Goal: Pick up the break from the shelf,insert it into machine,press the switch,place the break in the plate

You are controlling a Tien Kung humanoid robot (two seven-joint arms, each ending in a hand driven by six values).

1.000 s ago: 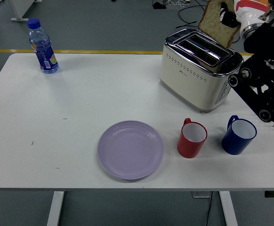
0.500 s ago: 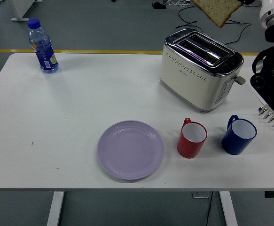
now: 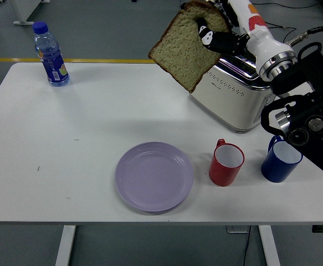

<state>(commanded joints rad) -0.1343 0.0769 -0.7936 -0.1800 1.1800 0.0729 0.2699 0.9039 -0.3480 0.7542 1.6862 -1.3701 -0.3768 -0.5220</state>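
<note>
Bread slice (image 3: 186, 47) now swings left off the toaster (image 3: 236, 94), held aloft over the surface (image 3: 67, 138). My right robot hand (image 3: 216, 33) pinches its top edge, fingers closed. Next, I judge: lower onto the plate (image 3: 154, 176), still empty.

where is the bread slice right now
In the head view the bread slice is held up in the right hand, hanging in the air at the upper centre, just left of the toaster.
</note>
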